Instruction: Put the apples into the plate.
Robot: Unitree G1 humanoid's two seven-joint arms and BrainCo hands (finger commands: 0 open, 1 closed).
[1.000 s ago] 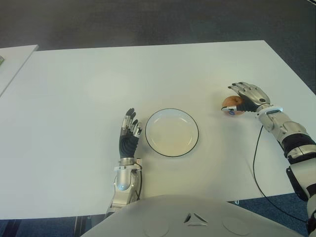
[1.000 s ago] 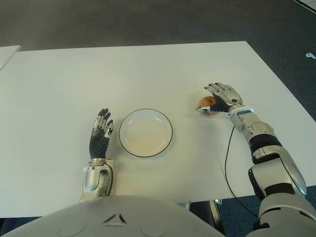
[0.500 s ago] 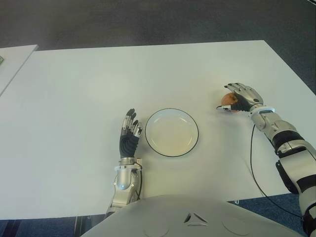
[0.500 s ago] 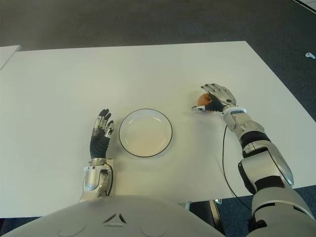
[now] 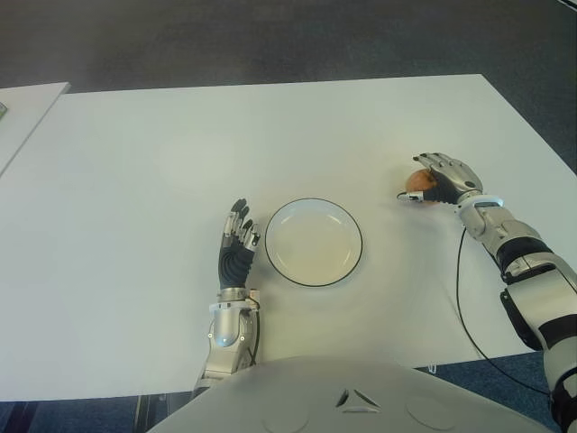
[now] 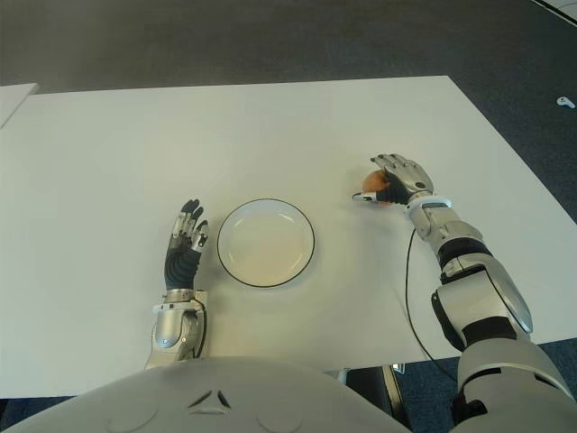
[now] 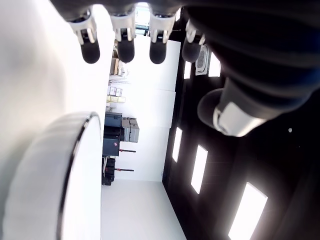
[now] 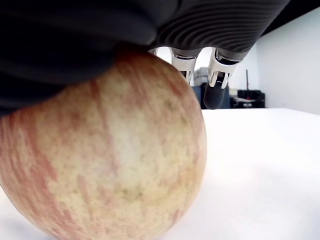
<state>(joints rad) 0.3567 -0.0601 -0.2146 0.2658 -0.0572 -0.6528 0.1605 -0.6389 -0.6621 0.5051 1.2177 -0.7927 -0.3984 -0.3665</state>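
- The right hand (image 5: pixel 444 178) is out on the robot's right side of the white table (image 5: pixel 135 180), forearm stretched forward and slightly inward, palm turned down over the apple (image 5: pixel 417 183).
- In the right wrist view the apple (image 8: pixel 100 150), red-streaked and yellow, sits on the table and fills the frame right under the dark palm, which presses against its top.
- Two fingertips (image 8: pixel 215 95) show beyond the fruit, extended past its far side and not wrapped around it; from this view they look clear of the skin.
- In the eye views the fingers arch over the apple's top, with the thumb (image 6: pixel 361 197) reaching out on the plate side of the fruit.
- Call it a cupped hand draped on the apple: whether it is truly clamped cannot be told, since the fruit sits on the table surface.
- The plate (image 5: pixel 315 242), white with a dark rim, lies well apart from those fingers, toward the robot's left of them, and holds nothing.
- The left hand (image 5: pixel 236 242) shows just beside the plate on its left side, forearm pointing straight ahead, palm open.
- Its own wrist view shows four fingertips (image 7: pixel 124 50) straight in a row with the thumb (image 7: pixel 230 112) off to one side, all relaxed and holding nothing, the plate rim (image 7: pixel 75 150) close alongside.
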